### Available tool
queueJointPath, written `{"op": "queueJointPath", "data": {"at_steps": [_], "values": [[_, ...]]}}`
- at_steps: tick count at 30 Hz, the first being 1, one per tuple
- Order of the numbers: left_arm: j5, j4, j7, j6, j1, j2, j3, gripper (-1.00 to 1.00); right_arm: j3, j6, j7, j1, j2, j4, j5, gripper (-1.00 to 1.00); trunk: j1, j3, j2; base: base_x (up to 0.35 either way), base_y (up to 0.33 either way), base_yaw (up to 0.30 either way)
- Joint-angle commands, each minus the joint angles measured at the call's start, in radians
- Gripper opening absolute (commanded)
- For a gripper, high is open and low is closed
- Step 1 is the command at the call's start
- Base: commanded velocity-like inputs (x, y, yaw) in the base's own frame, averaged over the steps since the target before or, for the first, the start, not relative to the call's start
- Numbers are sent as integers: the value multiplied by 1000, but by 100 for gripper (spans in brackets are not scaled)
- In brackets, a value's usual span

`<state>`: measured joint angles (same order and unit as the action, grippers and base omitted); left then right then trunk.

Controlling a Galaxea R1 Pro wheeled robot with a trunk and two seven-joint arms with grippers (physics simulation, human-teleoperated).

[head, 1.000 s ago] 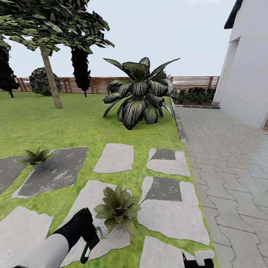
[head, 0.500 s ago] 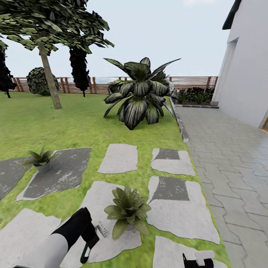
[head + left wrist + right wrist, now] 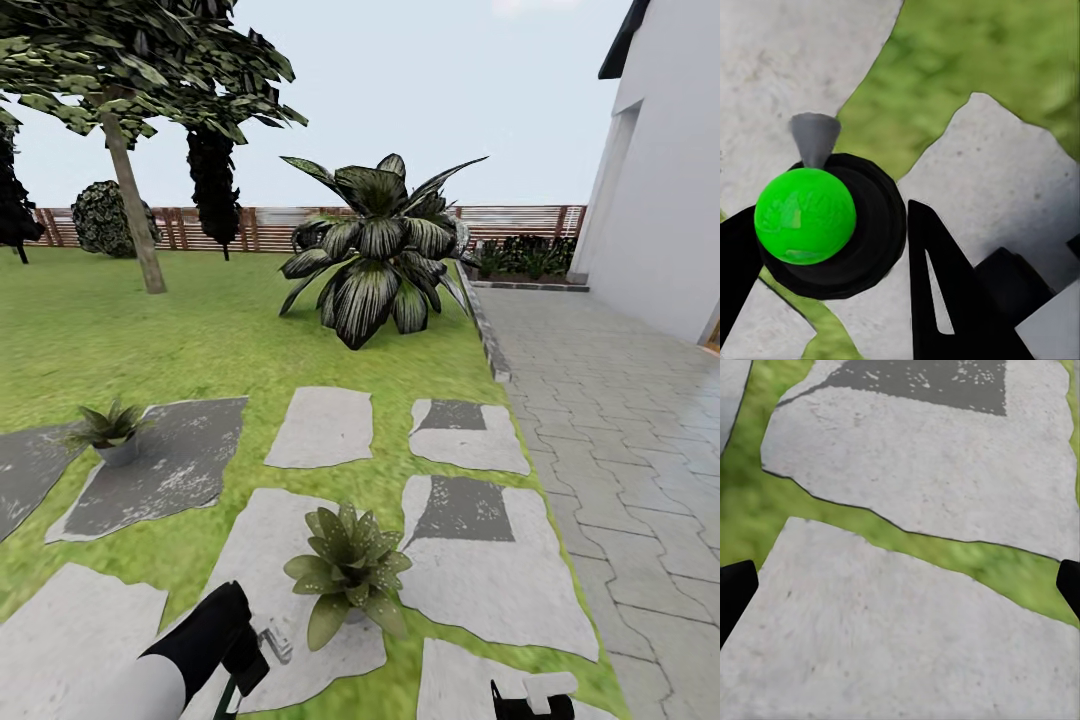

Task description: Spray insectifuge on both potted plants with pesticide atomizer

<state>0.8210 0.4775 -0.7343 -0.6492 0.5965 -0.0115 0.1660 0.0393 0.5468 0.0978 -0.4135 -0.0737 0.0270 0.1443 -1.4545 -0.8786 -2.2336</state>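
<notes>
Gripping pesticide atomizer — left pincer, beside potted plant.

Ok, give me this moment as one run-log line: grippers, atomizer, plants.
left gripper: shut on pesticide atomizer | right gripper: open, over stepping stone | near potted plant: beside nozzle | far potted plant: unreached
</notes>
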Motion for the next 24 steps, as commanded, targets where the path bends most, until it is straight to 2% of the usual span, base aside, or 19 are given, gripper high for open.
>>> {"op": "queueJointPath", "data": {"at_steps": [1, 8, 11, 16, 21, 24], "values": [[7, 1, -8, -2, 0, 4, 2, -100, 4, 2, 6, -1, 0, -1, 11, 100, 0, -1, 0, 0, 0, 0], [12, 0, -10, 3, -35, 32, 4, -100, 4, 2, 6, -1, 0, -1, 11, 100, 0, -1, 0, 0, 0, 0], [11, 2, -10, 3, -36, 30, 8, -100, 4, 2, 6, -1, 0, -1, 11, 100, 0, -1, 0, 0, 0, -64], [10, 14, -8, 2, -36, 29, 6, -100, 4, 2, 6, -1, 0, -1, 11, 100, 0, -1, 0, -11, 0, -242], [10, 15, -8, 1, -36, 29, 2, -100, 4, 2, 6, -1, 0, -1, 11, 100, 0, -1, 0, -252, 78, -243], [8, 15, -9, -2, -35, 30, -1, -100, 4, 2, 6, -1, 0, -1, 11, 100, 0, -1, 0, -154, 251, -49]]}}
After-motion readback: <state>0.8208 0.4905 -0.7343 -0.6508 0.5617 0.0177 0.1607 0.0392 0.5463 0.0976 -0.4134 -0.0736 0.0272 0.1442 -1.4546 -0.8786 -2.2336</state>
